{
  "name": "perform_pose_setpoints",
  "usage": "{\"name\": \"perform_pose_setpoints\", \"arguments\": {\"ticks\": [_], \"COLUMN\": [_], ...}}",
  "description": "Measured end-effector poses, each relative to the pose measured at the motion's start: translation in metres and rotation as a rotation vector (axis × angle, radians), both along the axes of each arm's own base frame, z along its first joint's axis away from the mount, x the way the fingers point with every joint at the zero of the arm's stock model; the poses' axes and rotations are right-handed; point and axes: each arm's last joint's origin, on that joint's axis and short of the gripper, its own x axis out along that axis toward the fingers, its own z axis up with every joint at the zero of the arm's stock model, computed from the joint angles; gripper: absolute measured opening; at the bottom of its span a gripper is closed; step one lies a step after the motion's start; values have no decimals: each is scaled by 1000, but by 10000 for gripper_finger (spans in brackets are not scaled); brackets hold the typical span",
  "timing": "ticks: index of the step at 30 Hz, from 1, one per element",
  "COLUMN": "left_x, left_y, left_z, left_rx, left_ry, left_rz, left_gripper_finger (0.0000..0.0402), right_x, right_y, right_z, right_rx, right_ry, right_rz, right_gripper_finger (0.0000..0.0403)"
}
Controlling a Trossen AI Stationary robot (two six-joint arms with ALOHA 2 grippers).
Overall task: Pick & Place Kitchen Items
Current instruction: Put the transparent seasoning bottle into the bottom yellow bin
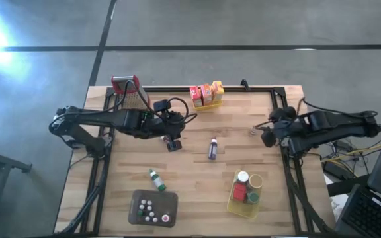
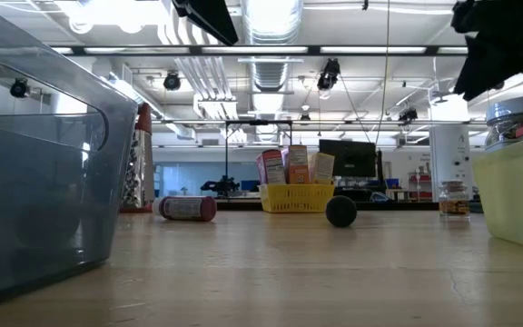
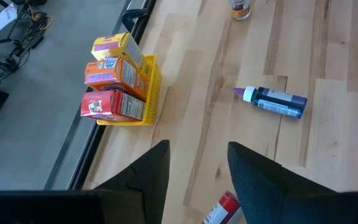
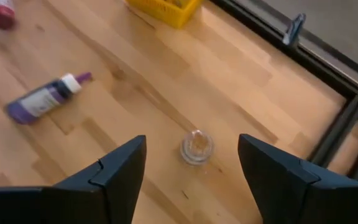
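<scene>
Near edge, lower left of the high view: grey tray (image 1: 153, 208) with about nine small caps showing, mostly white, one green and one red; exact items too small to tell. Lower right: yellow basket (image 1: 245, 200) holding three things, a white-capped jar (image 1: 243, 177), a tan-lidded jar (image 1: 256, 180) and a red block (image 1: 239, 192), plus something green I can't make out.

Just above the tray, one green bottle (image 1: 155, 178) lies on its side on the table (image 1: 197, 125). Centre of frame: one purple bottle (image 1: 212, 149) with white cap, lying flat, alone; clear in the left wrist view (image 3: 278, 101) and right wrist view (image 4: 42, 99).

Left gripper (image 1: 172, 141), centre-left, hangs over the table, fingers parted with a moderate gap, holding nothing. A red-capped bottle (image 3: 221, 210) lies just below its fingers; low view shows it on its side (image 2: 185, 208).

Right gripper (image 1: 268, 135), centre-right, fingers spread wide, empty. One small clear jar (image 4: 196, 147) stands upright between the fingers' line of view, not touched; also seen at (image 1: 252, 131).

Far edge, upper centre: second yellow basket (image 1: 208, 102) with three boxes upright in a row: red box (image 3: 112, 104), orange box (image 3: 114, 71), yellow box (image 3: 118, 47). Upper left: one grater (image 1: 127, 90) with red handle, standing at the table's far edge.
</scene>
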Motion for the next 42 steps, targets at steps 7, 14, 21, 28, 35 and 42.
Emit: {"name": "perform_pose_setpoints", "arguments": {"ticks": [7,14,21,28,35,42], "left_x": [0,0,0,0,0,0], "left_y": [0,0,0,0,0,0], "left_z": [0,0,0,0,0,0], "left_rx": [0,0,0,0,0,0], "left_ry": [0,0,0,1,1,1], "left_rz": [0,0,0,-1,-1,0], "left_gripper_finger": [168,168,168,168,168,168], "right_x": [22,45,52,57,65,73], "right_y": [-7,-24,-50,-76,-92,-98], "right_z": [-11,-23,-37,-48,-62,-77], "right_rx": [50,101,216,314,385,416], "right_ry": [118,257,379,391,425,500], "right_rz": [-37,-29,-15,4,38,59], "right_gripper_finger": [284,302,285,262,278,315]}}
